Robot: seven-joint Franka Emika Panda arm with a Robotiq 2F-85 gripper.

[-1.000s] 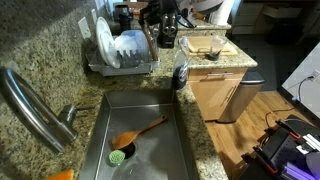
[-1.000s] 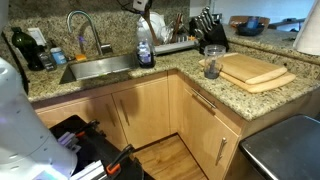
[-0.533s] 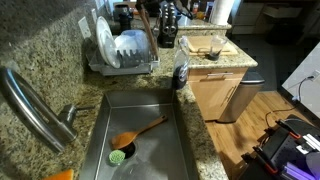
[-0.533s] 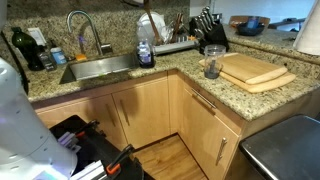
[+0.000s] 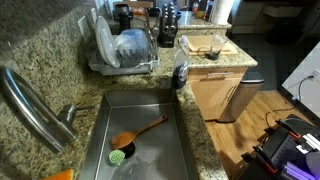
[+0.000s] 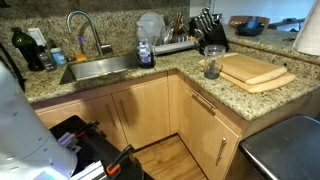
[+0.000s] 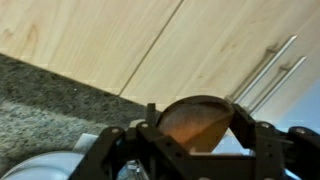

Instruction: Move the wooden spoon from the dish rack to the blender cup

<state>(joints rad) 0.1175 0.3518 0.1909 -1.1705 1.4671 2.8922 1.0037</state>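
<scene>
- The wooden spoon [image 7: 195,120]: brown rounded bowl, pinched in the gripper [image 7: 197,132].
- The dish rack [image 5: 122,68]: silver wire, at the counter's back corner.
- The blender cup [image 6: 212,63]: clear, upright, near the counter's front edge.

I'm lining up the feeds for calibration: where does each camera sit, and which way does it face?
Exterior view: high above the sink, looking along the counter toward the dish rack and blender cup; the robot's black stand shows at lower right.
Exterior view: out in the room, facing the cabinets and corner counter; the robot's white arm at left.
Wrist view: behind the gripper, which holds the wooden spoon, facing cabinet doors.
Shared: both exterior views show sink, dish rack, blender cup.
</scene>
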